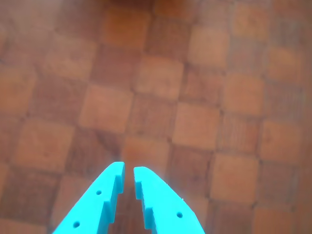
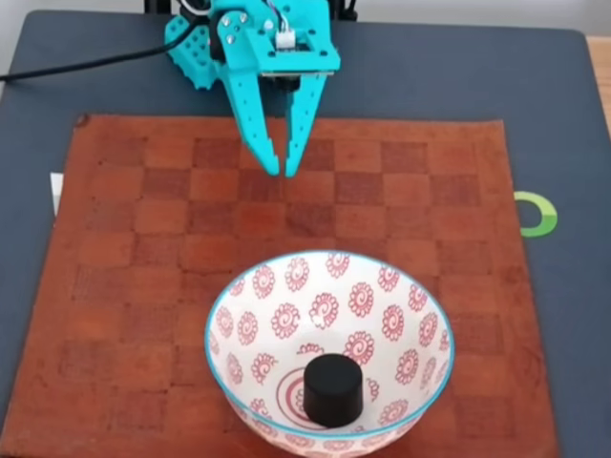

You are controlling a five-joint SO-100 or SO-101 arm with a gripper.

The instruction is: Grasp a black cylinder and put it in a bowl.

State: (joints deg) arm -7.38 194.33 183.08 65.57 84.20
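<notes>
Bowl (image 2: 243,329), lower centre of fixed view, is holding black cylinder (image 2: 333,389) near its red rings | end effector (image 2: 284,170), upper centre, is hanging empty, tips nearly closed | risk judged low: a low sweep over the checkered mat (image 2: 115,286) nudging the rim.

Cylinder (image 2: 333,389): we see it inside the bowl (image 2: 239,315), on the bowl's floor, a little toward the near side.
Bowl: we find it on the mat (image 2: 124,286), at the near edge, slightly right of centre in the fixed view.
Mat: it lies on the desk (image 2: 554,114), whose surface shows behind it and to both sides.
Hand (image 2: 282,170): we place it behind the bowl, over the mat's far part, well apart from the bowl; in the wrist view (image 1: 128,170) it hangs over the mat.
Ring (image 2: 539,214): on the desk, just right of the mat.
</notes>
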